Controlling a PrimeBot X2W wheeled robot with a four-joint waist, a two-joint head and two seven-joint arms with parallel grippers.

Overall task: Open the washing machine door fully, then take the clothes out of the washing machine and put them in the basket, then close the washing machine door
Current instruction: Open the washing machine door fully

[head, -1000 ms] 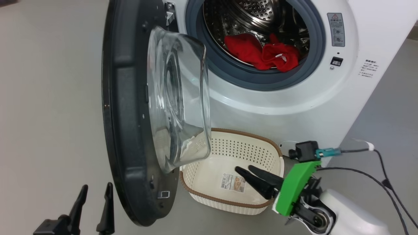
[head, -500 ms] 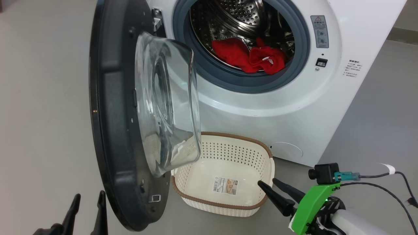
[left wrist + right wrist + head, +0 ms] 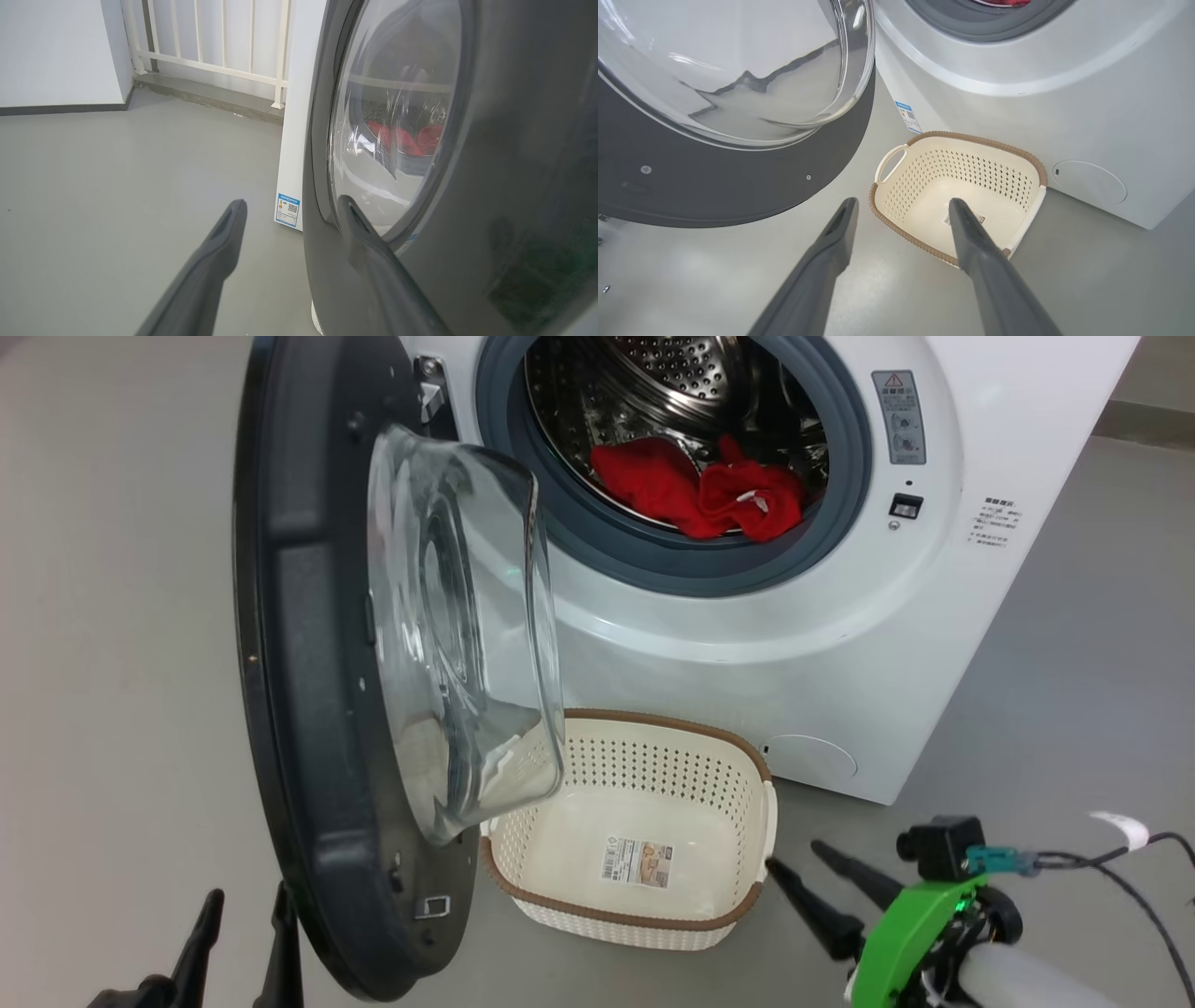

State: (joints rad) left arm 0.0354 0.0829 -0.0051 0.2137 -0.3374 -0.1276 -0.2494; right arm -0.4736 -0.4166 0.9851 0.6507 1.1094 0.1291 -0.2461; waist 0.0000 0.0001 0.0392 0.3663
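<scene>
I see the washing machine door [image 3: 308,709] open at left, the clothes [image 3: 700,495] inside the washing machine [image 3: 794,644], the basket [image 3: 653,723] on the floor below. My left gripper [image 3: 247,896] and right gripper [image 3: 796,857] stand spread, holding nothing.

The head view had swung, so the whole scene slid toward 9 o'clock. The washing machine [image 3: 747,644] and its door [image 3: 299,663] sat further that way than a second before, and more grey floor [image 3: 1074,663] showed at 3 o'clock.

Against the basket [image 3: 653,720], the right claw [image 3: 794,855] had truly moved. A second earlier its fingertips [image 3: 780,876] hung over the basket's inside, beside the paper label [image 3: 639,861]. Half a second earlier they were at the rim on the 3 o'clock side. Now they lay at that rim's outer edge, drawn back toward 4 o'clock.

The round flap [image 3: 810,758] low on the machine, earlier partly hidden behind the wrist camera [image 3: 938,849], showed whole.
</scene>
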